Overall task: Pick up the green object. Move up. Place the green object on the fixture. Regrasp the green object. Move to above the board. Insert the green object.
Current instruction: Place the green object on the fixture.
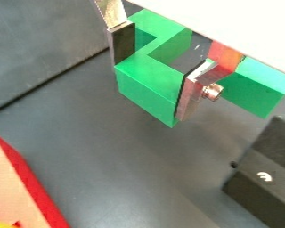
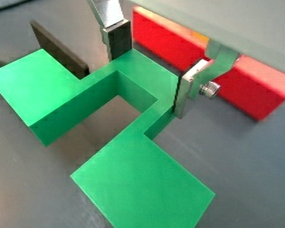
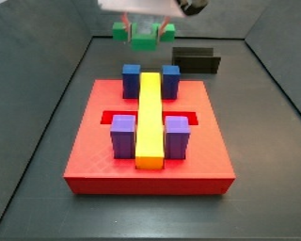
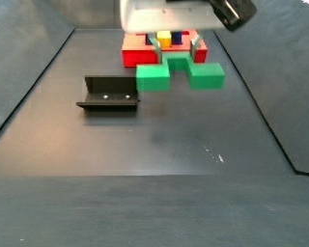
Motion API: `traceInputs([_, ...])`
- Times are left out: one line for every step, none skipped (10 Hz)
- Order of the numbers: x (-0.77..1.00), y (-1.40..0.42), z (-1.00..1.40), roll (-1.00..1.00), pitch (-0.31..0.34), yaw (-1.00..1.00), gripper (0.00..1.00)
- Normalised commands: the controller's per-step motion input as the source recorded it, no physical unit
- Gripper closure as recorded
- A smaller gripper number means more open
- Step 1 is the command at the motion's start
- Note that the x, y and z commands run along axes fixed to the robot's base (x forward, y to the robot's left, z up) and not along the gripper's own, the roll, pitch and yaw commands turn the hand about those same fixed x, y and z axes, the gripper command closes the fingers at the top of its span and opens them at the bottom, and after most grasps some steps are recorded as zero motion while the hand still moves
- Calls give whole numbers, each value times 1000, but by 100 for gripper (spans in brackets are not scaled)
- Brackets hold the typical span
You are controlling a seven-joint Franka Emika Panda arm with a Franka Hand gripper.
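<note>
Two blue blocks (image 3: 148, 79) flank the yellow bar (image 3: 150, 118) on the red board (image 3: 90, 160). Beyond it, near the fixture (image 4: 109, 94), the gripper (image 2: 151, 69) clasps the green object (image 4: 178, 74), held level and crosswise above the floor.

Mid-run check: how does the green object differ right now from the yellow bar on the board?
The green object is U-shaped with a middle notch; the yellow bar is a straight long strip. The green object hangs in the air, clamped at its notch by the gripper, while the yellow bar lies flat along the middle of the red board between the blue and purple blocks. Both are blocky, solid-coloured pieces.
</note>
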Motion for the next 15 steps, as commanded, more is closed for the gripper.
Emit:
traceInputs([434,131,774,-346,229,-66,100])
traceInputs([480,309,394,-583,206,0,100])
traceInputs([483,457,206,-723,69,0,100])
traceInputs([560,469,357,-840,157,0,100])
traceInputs([497,411,346,-811,151,6,100])
traceInputs([506,354,371,-957,11,0,100])
traceInputs([483,231,289,-906,0,0,100])
traceInputs([491,174,280,-889,0,0,100])
traceInputs([503,106,189,-817,0,0,100])
traceInputs([617,111,111,-671,109,0,100])
traceInputs([689,100,246,-823,111,0,100])
traceInputs([683,111,183,-874,120,0,100])
traceInputs([629,103,83,-906,63,-6,100])
traceInputs([463,183,-63,-931,0,0,100])
traceInputs([389,117,-237,-571,-83,0,100])
